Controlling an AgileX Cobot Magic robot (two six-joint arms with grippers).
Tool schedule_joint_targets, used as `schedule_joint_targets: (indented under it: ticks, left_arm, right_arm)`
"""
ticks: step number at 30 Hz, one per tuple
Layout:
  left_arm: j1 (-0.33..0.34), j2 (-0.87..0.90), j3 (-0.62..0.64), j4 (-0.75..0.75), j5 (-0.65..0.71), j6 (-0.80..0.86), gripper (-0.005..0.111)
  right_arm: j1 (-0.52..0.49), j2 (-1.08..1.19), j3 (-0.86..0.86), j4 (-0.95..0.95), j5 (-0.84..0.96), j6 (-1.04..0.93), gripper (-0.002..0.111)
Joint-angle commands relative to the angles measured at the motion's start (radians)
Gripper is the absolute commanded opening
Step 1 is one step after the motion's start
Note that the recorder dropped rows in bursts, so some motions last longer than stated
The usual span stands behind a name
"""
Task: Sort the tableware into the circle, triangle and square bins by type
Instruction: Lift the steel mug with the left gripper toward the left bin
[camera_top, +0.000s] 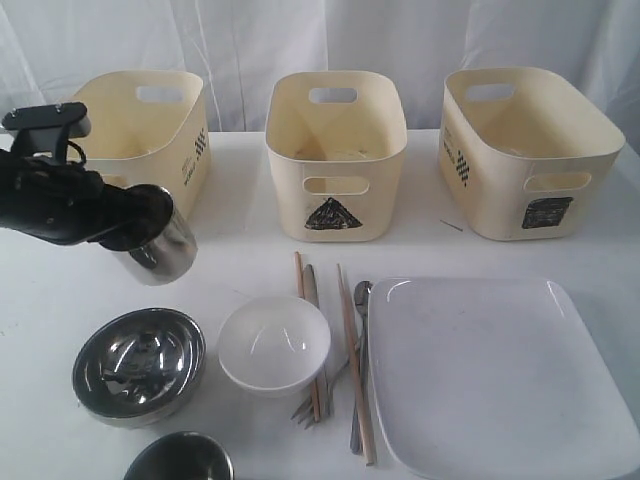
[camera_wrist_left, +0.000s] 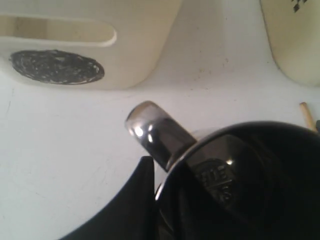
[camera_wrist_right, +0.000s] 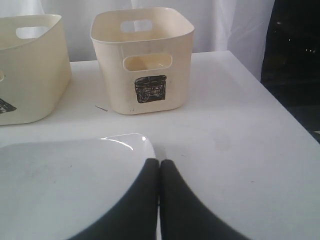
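Pinching a steel mug (camera_top: 168, 250) by its rim, the left gripper (camera_top: 135, 235) holds it tipped and clear of the table (camera_top: 240, 265), toward the left edge and just in front of the circle bin (camera_top: 150, 125). The left wrist view shows the mug's handle (camera_wrist_left: 150, 131) jutting out beyond a dark finger (camera_wrist_left: 135, 200), with the bin's scribbled circle (camera_wrist_left: 56, 66) close by. The triangle bin (camera_top: 385, 190) stands mid-way along the back edge and the square bin (camera_top: 490, 190) toward the back right corner. Near the front left corner sit a steel bowl (camera_top: 138, 365) and, cut by the front edge, a second mug (camera_top: 180, 462). A white bowl (camera_top: 273, 343) is just beside the steel bowl; chopsticks (camera_top: 356, 370) and steel cutlery (camera_top: 360, 330) lie between it and the square plate (camera_top: 500, 380) at the front right corner. The right gripper (camera_wrist_right: 159, 200) hangs by that plate's corner, jaws pressed together on nothing.
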Motion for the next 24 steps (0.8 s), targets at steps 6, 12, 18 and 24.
schedule_joint_targets:
  ticks: [6,12,18,24]
  left_arm:
    - [0.002,-0.167,-0.002,0.037,0.084,0.003,0.001]
    - [0.002,-0.258,-0.002,0.079,0.062,0.003,0.001]
    - [0.002,-0.295,-0.046,0.171,0.041,0.003,0.001]
    - [0.016,-0.283,-0.146,0.299,0.040,0.003,0.001]
  right_arm:
    - [0.006,-0.006,0.006,0.003,-0.014,-0.010,0.000]
    - [0.006,-0.006,0.006,0.003,-0.014,-0.010,0.000]
    - [0.006,-0.006,0.006,0.003,-0.014,-0.010,0.000]
    - [0.006,-0.006,0.006,0.003,-0.014,-0.010,0.000]
